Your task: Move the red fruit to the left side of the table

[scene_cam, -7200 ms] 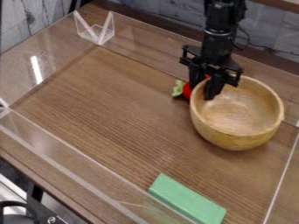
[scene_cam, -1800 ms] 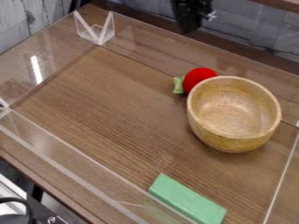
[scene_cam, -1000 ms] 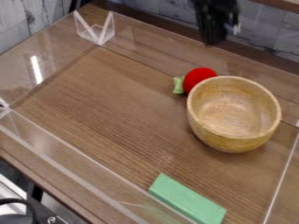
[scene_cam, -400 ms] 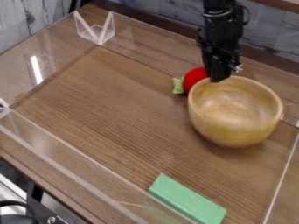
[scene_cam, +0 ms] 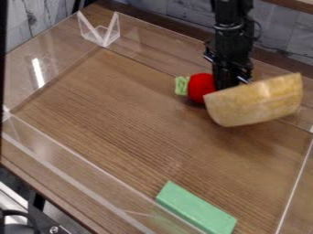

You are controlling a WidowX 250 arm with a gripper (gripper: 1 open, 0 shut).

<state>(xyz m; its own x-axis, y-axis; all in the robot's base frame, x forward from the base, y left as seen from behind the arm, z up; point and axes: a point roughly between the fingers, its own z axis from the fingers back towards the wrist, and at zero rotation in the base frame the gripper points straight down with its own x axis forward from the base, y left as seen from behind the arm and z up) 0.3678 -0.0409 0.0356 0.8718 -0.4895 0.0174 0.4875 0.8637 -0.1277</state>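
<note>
The red fruit (scene_cam: 195, 89), small with a green cap on its left, lies on the brown table (scene_cam: 110, 110) right of centre. My gripper (scene_cam: 228, 82) hangs straight down just right of the fruit, at the left rim of the wooden bowl (scene_cam: 257, 100). Its fingers are shut, and nothing shows between them; whether they pinch the rim I cannot tell. The bowl is tipped up on its side, with its outer wall facing the camera. The fruit touches or nearly touches both the bowl and the fingers.
A flat green block (scene_cam: 196, 208) lies near the front edge. Clear acrylic walls (scene_cam: 49, 155) edge the tabletop, with a clear corner bracket (scene_cam: 98, 30) at the back left. Bare wood stretches left of the fruit.
The gripper came down from above to the bowl's left rim and shut. The bowl has tipped from flat onto its side, and the fruit has shifted slightly to the left.
</note>
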